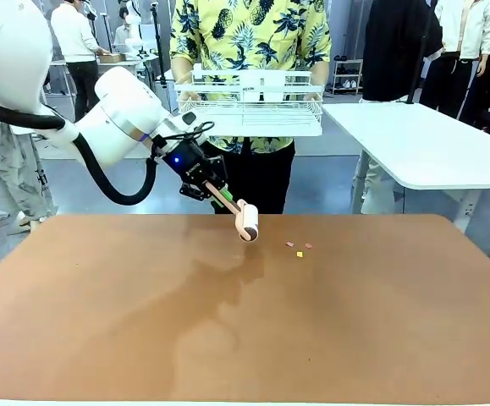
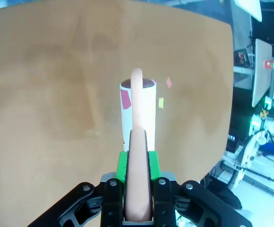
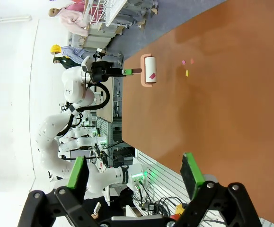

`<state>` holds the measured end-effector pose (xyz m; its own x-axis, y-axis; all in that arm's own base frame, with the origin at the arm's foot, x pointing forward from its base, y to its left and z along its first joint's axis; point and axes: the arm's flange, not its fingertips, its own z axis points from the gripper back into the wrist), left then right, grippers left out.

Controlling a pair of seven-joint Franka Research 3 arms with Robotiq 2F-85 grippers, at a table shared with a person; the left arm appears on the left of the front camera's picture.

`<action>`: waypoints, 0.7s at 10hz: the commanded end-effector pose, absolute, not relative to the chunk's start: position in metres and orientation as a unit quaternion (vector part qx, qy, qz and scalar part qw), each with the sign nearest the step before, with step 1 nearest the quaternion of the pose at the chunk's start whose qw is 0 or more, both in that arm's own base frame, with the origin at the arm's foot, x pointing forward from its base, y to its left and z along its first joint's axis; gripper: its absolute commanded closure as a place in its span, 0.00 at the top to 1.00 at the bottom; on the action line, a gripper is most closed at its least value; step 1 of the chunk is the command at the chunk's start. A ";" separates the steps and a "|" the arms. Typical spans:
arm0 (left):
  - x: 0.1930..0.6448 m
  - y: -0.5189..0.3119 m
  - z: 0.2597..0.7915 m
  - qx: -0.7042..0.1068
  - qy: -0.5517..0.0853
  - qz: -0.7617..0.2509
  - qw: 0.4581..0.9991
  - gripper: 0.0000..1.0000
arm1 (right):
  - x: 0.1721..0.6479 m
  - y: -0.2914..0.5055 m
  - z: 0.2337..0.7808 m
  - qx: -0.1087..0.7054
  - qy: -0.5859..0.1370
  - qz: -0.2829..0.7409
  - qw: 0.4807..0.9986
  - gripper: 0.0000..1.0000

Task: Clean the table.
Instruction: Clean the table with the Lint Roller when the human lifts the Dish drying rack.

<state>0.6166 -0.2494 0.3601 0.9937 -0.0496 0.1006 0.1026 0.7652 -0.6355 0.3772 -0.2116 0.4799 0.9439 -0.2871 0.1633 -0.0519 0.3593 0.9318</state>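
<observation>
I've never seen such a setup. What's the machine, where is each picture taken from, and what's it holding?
Two white robot arms share the table with a person. The front picture looks across it from the robot's side; the other two come from cameras on each arm's wrist. The left gripper is shut on the handle of a lint roller, with a red scrap stuck to its white roll. Three small paper scraps lie on the table near it. The right gripper is open and holds nothing. The person at the far side holds a white wire basket.
</observation>
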 end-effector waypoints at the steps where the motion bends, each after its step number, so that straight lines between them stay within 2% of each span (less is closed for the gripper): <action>1: 0.633 -0.265 0.353 -0.335 -0.061 -0.004 0.940 0.21 | 0.375 -0.211 0.484 0.567 -0.153 -0.071 0.806 1.00; 3: 0.646 -0.267 0.342 -0.356 -0.050 0.031 0.933 0.21 | 0.375 -0.211 0.484 0.567 -0.153 -0.071 0.806 1.00; 5: 0.652 -0.272 0.334 -0.365 -0.025 0.017 0.931 0.21 | 0.375 -0.211 0.484 0.567 -0.153 -0.071 0.806 1.00; 7: 0.654 -0.275 0.331 -0.359 -0.028 0.003 0.933 0.21 | 0.375 -0.211 0.484 0.567 -0.153 -0.071 0.806 1.00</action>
